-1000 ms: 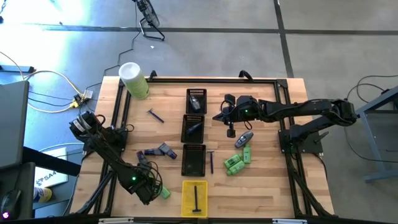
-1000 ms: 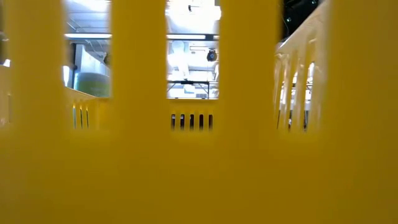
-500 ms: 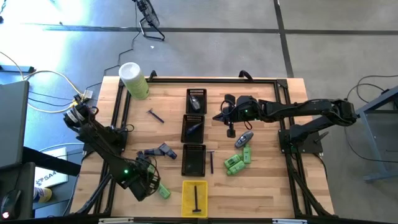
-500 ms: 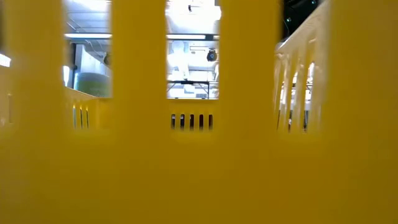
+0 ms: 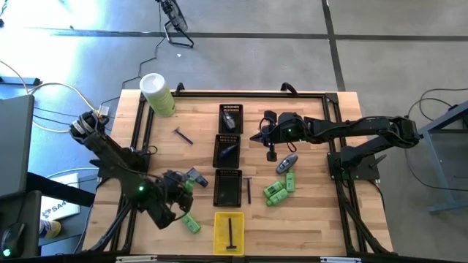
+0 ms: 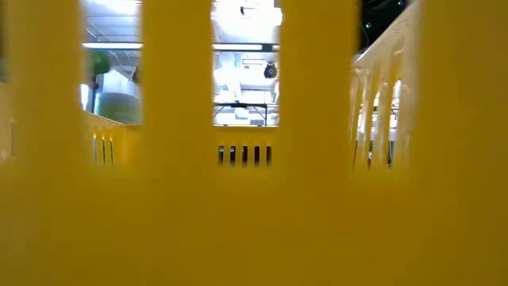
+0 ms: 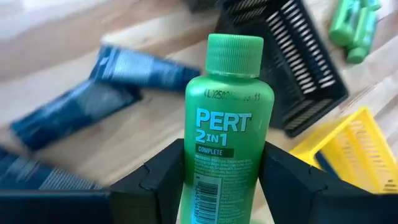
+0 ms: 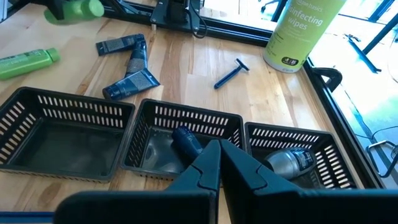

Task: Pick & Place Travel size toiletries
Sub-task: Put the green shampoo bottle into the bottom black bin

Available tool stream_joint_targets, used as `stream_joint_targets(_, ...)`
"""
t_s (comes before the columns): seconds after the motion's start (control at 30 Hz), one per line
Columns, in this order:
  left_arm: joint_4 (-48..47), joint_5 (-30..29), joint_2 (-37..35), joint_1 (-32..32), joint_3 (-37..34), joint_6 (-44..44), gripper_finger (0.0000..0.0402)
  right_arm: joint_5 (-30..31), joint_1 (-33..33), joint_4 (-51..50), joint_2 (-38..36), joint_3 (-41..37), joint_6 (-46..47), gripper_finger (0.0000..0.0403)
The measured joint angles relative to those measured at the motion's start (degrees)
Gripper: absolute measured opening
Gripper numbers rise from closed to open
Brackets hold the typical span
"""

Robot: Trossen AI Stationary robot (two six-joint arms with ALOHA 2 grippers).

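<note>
Left gripper [image 7: 221,180] jaws clamped a small green bottle [image 7: 227,124] mid-body: light, stiff, slick plastic; cap toward 12 o'clock. Right gripper [image 8: 219,163] jaws shut, empty.

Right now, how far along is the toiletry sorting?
Done: the two far black trays each hold an item, and the yellow tray holds a dark stick. In hand: the left claw grips a green bottle. Left: tubes, a razor, green bottles. The right claw waits shut.

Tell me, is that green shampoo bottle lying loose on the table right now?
No, the left claw grips the green Pert shampoo bottle between its two dark fingers, holding it above the wooden table.
</note>
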Motion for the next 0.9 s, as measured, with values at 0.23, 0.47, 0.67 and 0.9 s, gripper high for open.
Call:
stream_joint_targets(0.23,10.19,-0.30,0.00,8.92,0.00,19.78,0.0177,0.00,-0.01,0.01,0.00,0.00,-0.02,0.0004)
stream_joint_targets(0.47,17.45,3.55,0.02,17.44,0.00,33.80,0.0177,0.00,-0.02,0.00,0.00,0.00,-0.02,0.0004)
stream_joint_targets(0.67,23.92,3.79,1.42,21.80,0.02,42.54,0.0177,0.00,-0.02,-0.09,0.00,0.00,-0.17,0.0004)
stream_joint_targets(0.9,34.33,2.73,7.35,22.93,0.04,49.09,0.0177,0.00,-0.02,-0.57,0.00,0.00,-0.20,0.0004)
